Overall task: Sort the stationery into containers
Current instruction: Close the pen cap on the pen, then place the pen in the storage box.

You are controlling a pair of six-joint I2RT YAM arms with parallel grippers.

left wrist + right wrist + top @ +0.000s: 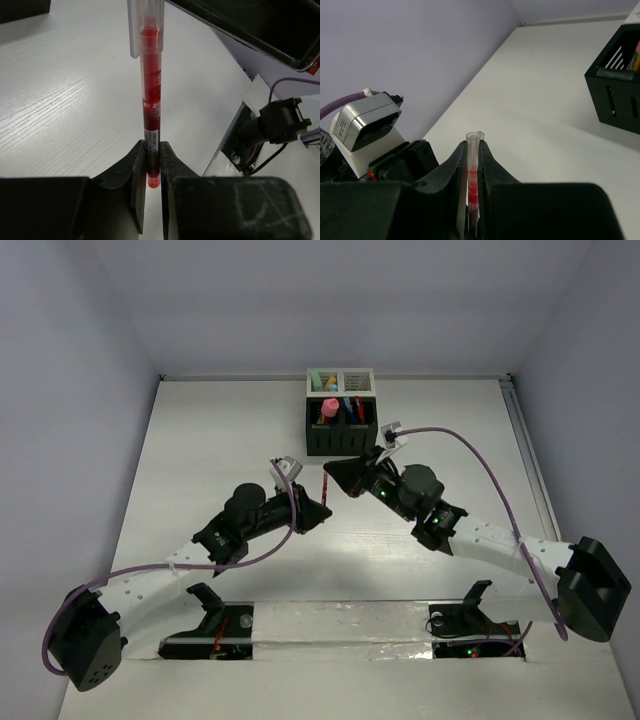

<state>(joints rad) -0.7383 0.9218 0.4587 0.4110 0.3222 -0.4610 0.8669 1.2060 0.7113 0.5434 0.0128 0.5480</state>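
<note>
A thin red pen (pixel 325 484) hangs above the table's middle, held at both ends. My left gripper (pixel 316 508) is shut on its red tail end (pixel 152 172). My right gripper (pixel 338 476) is shut on its clear capped end (pixel 473 142). In the left wrist view the pen (pixel 150 90) runs straight up from the left gripper (pixel 152 150) toward the right arm's dark body (pixel 240 25). The containers stand just beyond: the black box (pixel 341 432) nearer, the white box (pixel 341 381) behind it. Both hold pens and chunky markers in pink, light blue and orange.
The black box (pixel 615 85) is at the right edge of the right wrist view. The left arm's wrist camera (pixel 367 125) sits close to the right gripper (pixel 473 145). Purple cables loop from both arms. Walls close the table at the back and sides.
</note>
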